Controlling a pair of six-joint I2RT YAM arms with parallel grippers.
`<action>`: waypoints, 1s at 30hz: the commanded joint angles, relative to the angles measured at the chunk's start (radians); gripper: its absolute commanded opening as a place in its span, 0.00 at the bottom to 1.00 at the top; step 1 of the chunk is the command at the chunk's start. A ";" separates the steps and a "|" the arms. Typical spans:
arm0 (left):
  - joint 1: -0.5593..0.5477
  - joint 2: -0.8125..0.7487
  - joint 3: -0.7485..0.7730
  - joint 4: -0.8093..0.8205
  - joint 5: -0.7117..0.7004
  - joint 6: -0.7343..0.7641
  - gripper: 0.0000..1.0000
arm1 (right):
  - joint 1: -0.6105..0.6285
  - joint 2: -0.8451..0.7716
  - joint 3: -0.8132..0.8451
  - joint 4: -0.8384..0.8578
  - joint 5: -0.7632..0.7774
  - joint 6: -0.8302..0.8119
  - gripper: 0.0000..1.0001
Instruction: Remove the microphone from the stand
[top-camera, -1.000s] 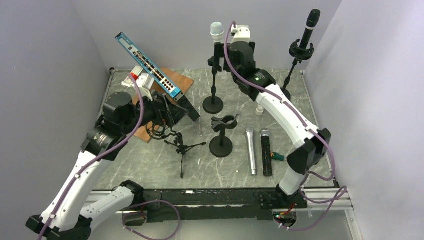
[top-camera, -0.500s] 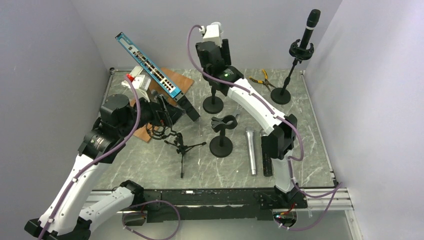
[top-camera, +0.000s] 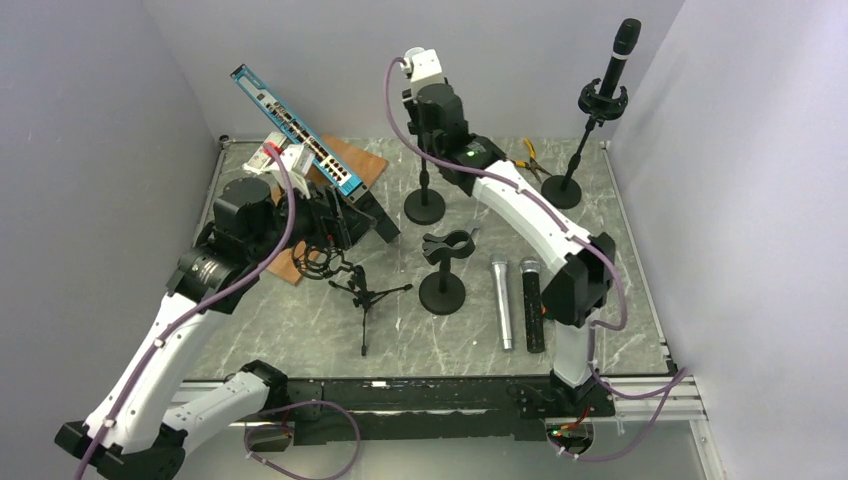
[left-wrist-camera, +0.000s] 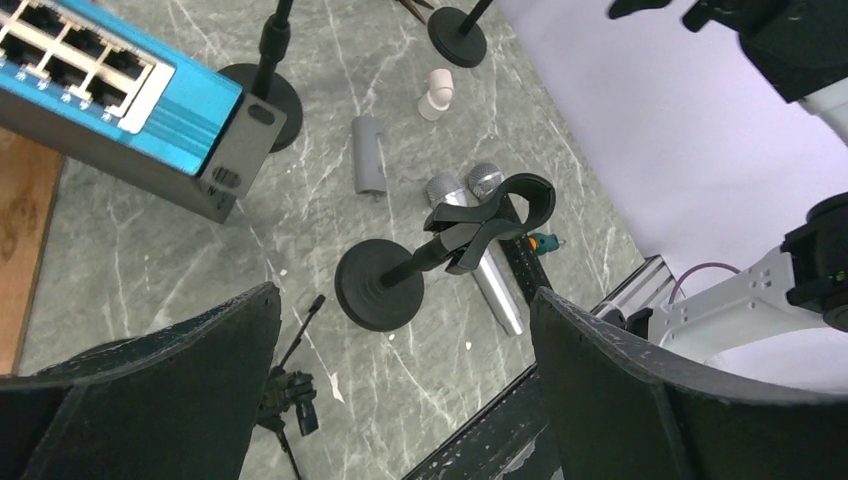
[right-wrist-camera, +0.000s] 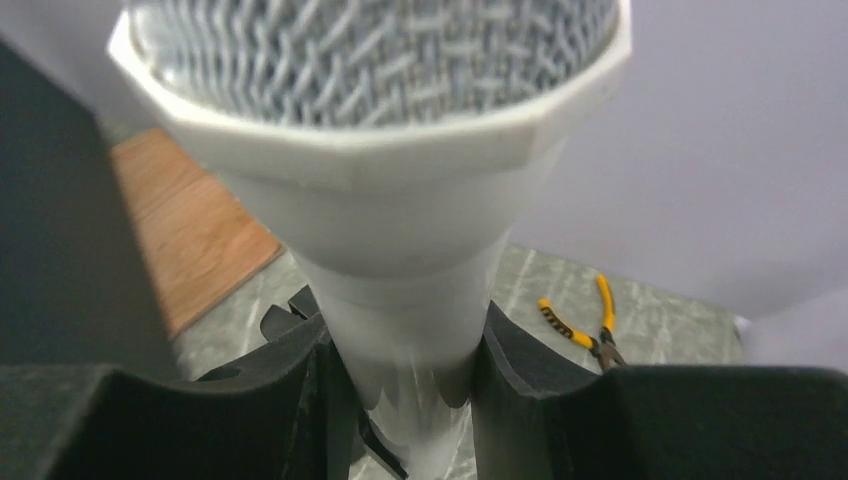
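From my desk I saw the right gripper (right-wrist-camera: 400, 385) up at the back of the grey marbled table top (top-camera: 300, 335), its two black pads (right-wrist-camera: 300, 400) pressed against either side of the white-handled microphone with a mesh head (right-wrist-camera: 390, 250), just under the flare of the head. The claw was closed down to the width of that handle and had hold of it. In the top view the wrist hid the microphone itself, but I could see it sat upright over the black round-based stand (top-camera: 425, 207), and in the wrist view the black clip of the stand showed around the handle below the pads. The left gripper (left-wrist-camera: 405, 295) hung over the left part of the table, claw spread as wide as it goes and with nothing in it, close beside the tilted blue network switch (top-camera: 298, 128). Below it stood a short black stand with an empty clip (left-wrist-camera: 470, 225), and beside that base lay a silver microphone (top-camera: 502, 300) and a black microphone (top-camera: 532, 305), side by side. A small black tripod (top-camera: 367, 293) lay near the front. At the back right a tall stand held a slim black microphone (top-camera: 622, 45) upright, with yellow-handled pliers (right-wrist-camera: 580, 325) on the table between the two stands. A brown wooden board (right-wrist-camera: 190, 220) lay under the switch.
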 joint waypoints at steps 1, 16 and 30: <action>-0.004 0.044 0.078 0.032 0.086 0.059 0.89 | -0.053 -0.149 -0.096 -0.044 -0.444 -0.021 0.00; -0.004 0.191 0.158 0.280 0.090 0.170 0.94 | -0.174 -0.318 -0.227 -0.152 -0.977 -0.048 0.00; -0.025 0.361 0.120 0.528 0.045 0.351 0.95 | -0.224 -0.342 -0.274 -0.145 -1.068 -0.065 0.00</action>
